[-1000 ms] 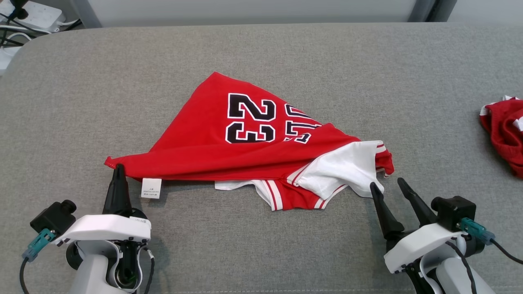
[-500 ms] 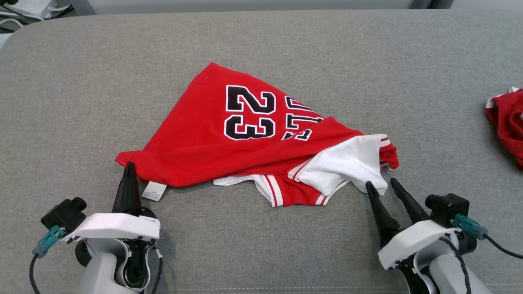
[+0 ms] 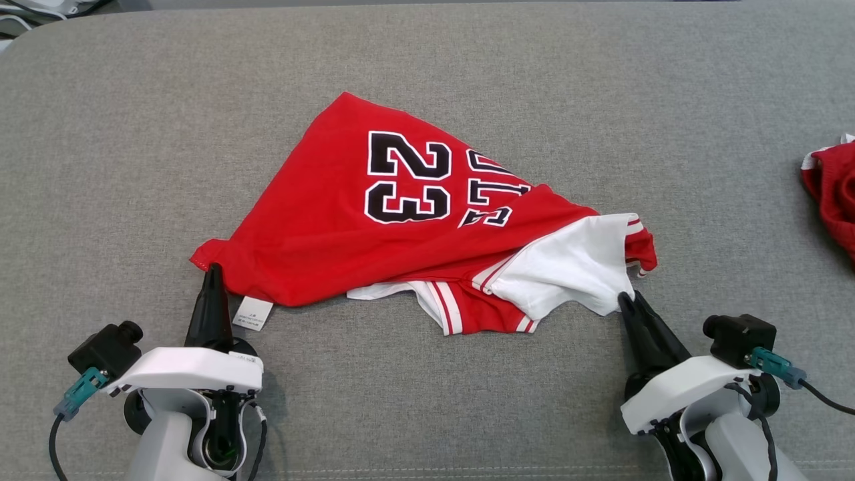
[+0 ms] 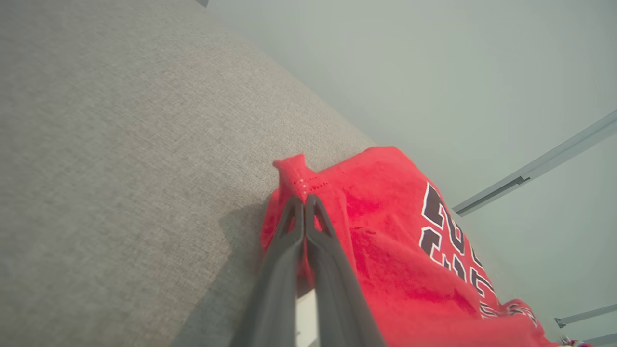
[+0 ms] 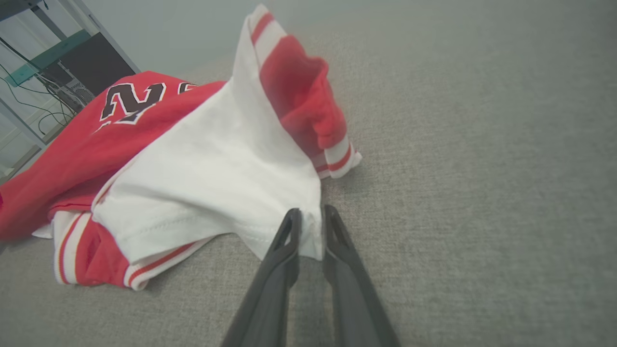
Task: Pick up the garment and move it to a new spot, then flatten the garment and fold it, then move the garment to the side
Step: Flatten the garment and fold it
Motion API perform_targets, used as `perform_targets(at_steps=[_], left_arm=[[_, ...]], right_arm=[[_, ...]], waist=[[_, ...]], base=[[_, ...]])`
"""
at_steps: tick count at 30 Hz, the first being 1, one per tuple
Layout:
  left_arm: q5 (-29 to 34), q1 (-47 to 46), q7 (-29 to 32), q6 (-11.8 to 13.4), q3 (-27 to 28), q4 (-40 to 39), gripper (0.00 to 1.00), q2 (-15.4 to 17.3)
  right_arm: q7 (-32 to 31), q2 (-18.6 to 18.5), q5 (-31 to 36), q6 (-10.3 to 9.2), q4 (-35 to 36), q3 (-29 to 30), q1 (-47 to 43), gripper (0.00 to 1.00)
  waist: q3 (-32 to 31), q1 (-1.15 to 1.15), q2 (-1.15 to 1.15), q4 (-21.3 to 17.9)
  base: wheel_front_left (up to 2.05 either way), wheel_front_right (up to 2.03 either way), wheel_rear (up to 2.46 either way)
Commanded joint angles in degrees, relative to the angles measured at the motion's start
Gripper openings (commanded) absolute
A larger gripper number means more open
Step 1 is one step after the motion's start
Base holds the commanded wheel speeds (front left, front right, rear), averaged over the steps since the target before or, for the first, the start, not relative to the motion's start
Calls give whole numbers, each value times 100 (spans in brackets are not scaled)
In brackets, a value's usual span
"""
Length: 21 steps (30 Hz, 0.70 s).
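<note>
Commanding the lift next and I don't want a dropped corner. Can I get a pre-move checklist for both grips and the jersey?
1. Red corner of jersey held by left gripper: ok, shut on it.
2. White hem corner held by right gripper: ok, cloth pinched at its tips.
3. Layers caught by right gripper: cannot tell.
4. Flatness of jersey: not ok, folded over itself along the near edge.
5. Clearance from other red garment: ok, it lies apart at far right of grey cushion.

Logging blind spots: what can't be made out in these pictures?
- Small white care label, head view: print too small.
- Second red garment, head view: cut off by right edge.
- Black lettering beside the 23 on the red and white jersey, head view: partly under a fold.
</note>
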<state>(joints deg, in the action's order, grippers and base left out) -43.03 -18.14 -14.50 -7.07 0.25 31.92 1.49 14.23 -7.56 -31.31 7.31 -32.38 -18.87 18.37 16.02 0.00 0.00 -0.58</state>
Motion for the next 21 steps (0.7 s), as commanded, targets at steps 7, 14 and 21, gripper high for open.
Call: perform_targets(at_steps=[7, 14, 21], left_arm=[[-84, -249, -50, -41, 107, -242, 0, 139], [-87, -277, -50, -41, 91, -539, 0, 139], [-72, -955, -22, -41, -188, -1062, 0, 410]], right_arm=[[77, -14, -106, 18, 429, -7, 131, 0], [77, -44, -86, 18, 1237, 93, 237, 0], [77, -156, -268, 18, 2138, -78, 1005, 0]], waist=[[-6, 0, 0, -36], [-100, 0, 0, -2], [-274, 0, 0, 33]], base=[[0, 0, 0], [0, 0, 0], [0, 0, 0]])
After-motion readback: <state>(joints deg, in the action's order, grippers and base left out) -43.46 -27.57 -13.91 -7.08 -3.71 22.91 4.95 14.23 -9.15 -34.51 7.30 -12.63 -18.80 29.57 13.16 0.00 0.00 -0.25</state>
